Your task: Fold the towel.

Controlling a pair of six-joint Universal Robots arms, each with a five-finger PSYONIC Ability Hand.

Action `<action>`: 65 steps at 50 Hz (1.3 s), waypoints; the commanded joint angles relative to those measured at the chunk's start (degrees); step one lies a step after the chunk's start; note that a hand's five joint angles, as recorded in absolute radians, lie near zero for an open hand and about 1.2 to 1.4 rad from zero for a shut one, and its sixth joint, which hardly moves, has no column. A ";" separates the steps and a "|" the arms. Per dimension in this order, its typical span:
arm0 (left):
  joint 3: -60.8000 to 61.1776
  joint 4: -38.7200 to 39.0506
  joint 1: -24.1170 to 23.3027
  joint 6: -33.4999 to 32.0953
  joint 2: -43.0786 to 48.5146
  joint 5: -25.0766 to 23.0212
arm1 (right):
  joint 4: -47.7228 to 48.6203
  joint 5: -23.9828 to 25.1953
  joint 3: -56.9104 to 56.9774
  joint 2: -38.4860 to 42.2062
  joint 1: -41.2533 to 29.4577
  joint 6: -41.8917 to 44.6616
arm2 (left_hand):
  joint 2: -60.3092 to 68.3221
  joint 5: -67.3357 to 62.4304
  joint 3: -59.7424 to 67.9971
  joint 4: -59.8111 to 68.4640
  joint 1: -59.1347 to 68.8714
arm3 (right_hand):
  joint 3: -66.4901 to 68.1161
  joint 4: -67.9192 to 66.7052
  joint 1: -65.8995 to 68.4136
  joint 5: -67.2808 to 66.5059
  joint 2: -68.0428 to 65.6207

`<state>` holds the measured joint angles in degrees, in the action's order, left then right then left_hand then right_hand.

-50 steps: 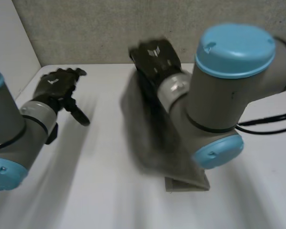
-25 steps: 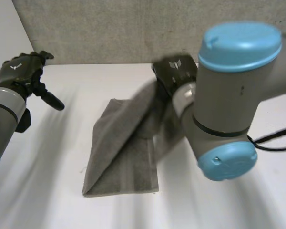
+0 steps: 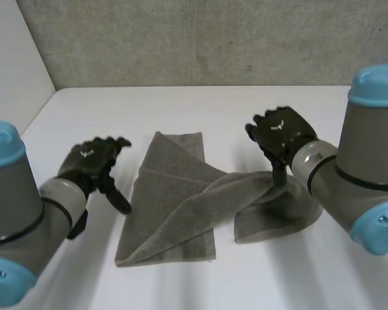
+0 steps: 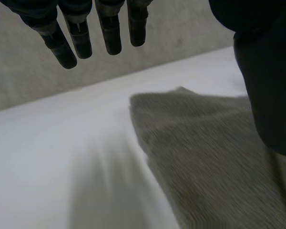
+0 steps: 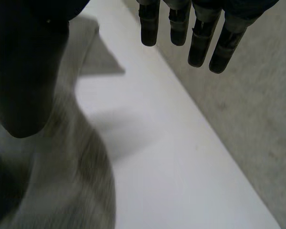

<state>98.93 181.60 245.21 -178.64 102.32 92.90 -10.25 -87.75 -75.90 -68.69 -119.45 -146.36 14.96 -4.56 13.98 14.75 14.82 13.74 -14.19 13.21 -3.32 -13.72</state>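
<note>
**Head view.** Towel (image 3: 171, 213), grey, lying on the white worktop (image 3: 181, 106) between the two hands. One smooth part lies just beside the left hand (image 3: 90, 161). A twisted band runs from it to a bunched heap below the right hand (image 3: 281, 132).
- Left hand: fingers loosely spread, holding nothing, apart from the cloth.
- Right hand: fingers relaxed and empty, thumb pointing down at the heap. Contact cannot be told.

**Left wrist view.** Fingers (image 4: 109, 33) straight, nothing grasped. A towel corner lies beyond the fingertips, and the cloth runs on beneath the thumb.

**Right wrist view.** Fingers (image 5: 200, 40) straight, nothing grasped. Rumpled cloth lies beneath the thumb, bare worktop beneath the fingertips.

**Step in hand (judged).** Straightening before the fold.
- The right hand should pinch one layer only, at a corner of the heap, and draw it away from the left hand until the twist flattens.
- The left hand should press the smooth part so it does not drag.
</note>
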 commanded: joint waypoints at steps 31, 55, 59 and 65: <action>1.01 6.05 -7.82 -3.56 15.97 0.71 | -41.25 17.26 48.21 38.98 -0.52 1.42 | 13.25 -13.65 14.22 13.46 13.39 | 18.97 -18.52 19.50 -19.39 -18.99; -10.60 6.13 -9.32 -3.20 23.45 0.79 | -33.16 16.73 47.60 31.60 0.27 -5.17 | 49.93 -50.32 50.90 50.13 50.06 | 66.26 -65.81 66.79 -66.68 -66.28; -13.49 6.66 -8.88 -3.29 23.45 0.62 | -31.50 16.73 47.69 30.90 0.27 -5.26 | 65.04 -65.44 66.02 65.25 65.18 | 66.26 -65.81 66.79 -66.68 -66.28; -19.74 10.44 -8.17 -3.73 23.19 0.71 | -24.02 16.73 48.74 28.97 0.18 -3.94 | 65.04 -65.44 66.02 65.25 65.18 | 66.26 -65.81 66.79 -66.68 -66.28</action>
<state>84.60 188.92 236.36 -182.04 125.91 93.60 -40.51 -71.03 -28.07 -38.11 -119.20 -151.46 77.14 -66.81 78.54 77.41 74.76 74.46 -76.27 73.08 -63.38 -72.18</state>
